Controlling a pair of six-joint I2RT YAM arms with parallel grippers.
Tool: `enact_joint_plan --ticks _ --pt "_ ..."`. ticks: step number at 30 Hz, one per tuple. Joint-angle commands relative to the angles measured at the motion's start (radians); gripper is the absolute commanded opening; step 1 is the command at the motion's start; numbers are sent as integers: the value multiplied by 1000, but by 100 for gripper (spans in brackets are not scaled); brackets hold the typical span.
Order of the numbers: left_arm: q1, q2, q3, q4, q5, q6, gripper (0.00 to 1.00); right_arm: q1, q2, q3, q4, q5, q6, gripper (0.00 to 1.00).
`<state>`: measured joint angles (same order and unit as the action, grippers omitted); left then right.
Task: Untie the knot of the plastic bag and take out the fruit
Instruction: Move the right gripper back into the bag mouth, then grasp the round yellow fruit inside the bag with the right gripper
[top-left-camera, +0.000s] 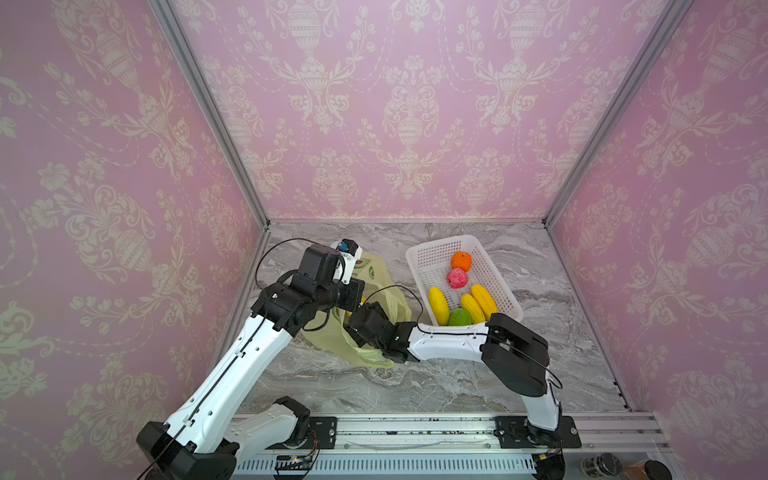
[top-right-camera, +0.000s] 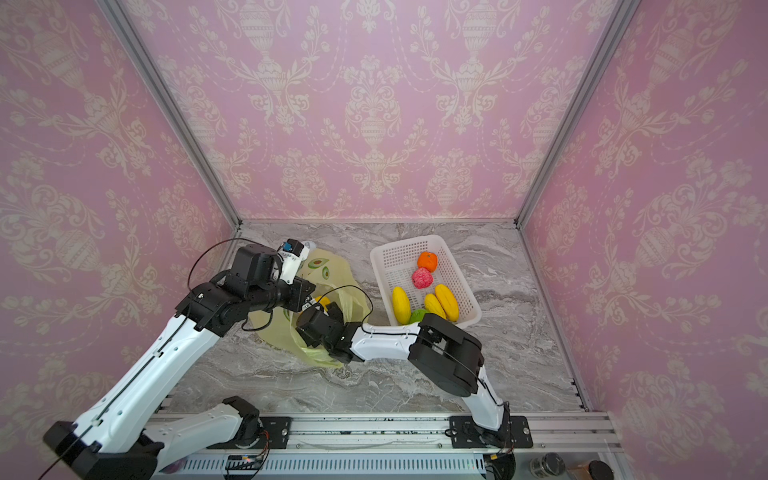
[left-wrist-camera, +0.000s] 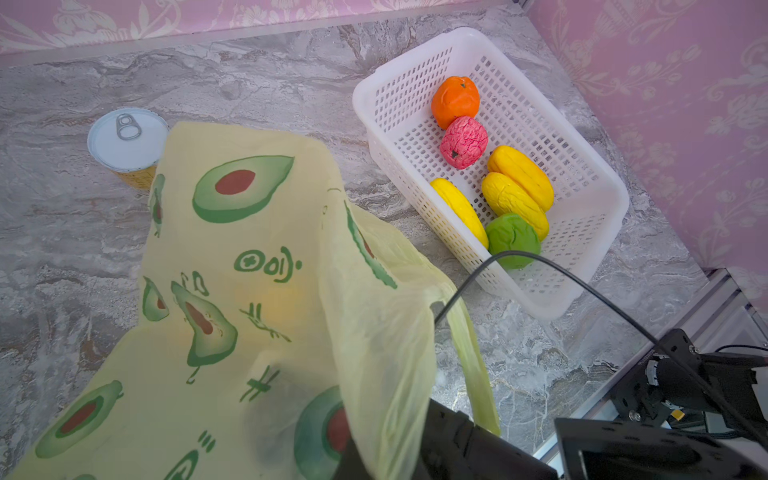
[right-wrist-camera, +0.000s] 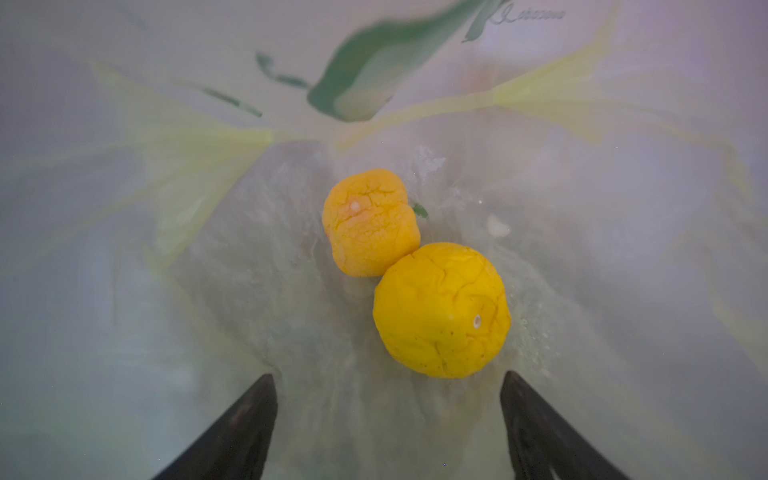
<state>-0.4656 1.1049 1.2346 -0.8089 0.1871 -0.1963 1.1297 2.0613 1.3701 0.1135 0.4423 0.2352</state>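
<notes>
Only my right wrist view shows two yellow fruits (right-wrist-camera: 440, 309) inside the plastic bag (right-wrist-camera: 166, 291). My right gripper (right-wrist-camera: 388, 375) is wide open and empty. My left gripper (left-wrist-camera: 399, 453) pinches the bag.

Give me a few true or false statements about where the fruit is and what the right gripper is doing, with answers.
1. The green fruit lies in the white basket. True.
2. The plastic bag is empty. False: a round yellow fruit and a yellow-orange fruit lie inside it.
3. The right gripper is open inside the bag. True.
4. The pink fruit lies in the bag. False: it sits in the basket, beside the orange.
</notes>
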Motion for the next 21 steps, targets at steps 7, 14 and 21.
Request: enact_joint_plan --ticks 7,14,21 --pt "5 -14 -12 -4 50 -3 0 -43 193 220 -126 91 25 96" --pt "5 -19 -15 2 61 -5 0 -71 288 319 -172 76 39 80" --pt "5 -14 -12 -8 23 -3 0 -73 202 211 -80 45 21 51"
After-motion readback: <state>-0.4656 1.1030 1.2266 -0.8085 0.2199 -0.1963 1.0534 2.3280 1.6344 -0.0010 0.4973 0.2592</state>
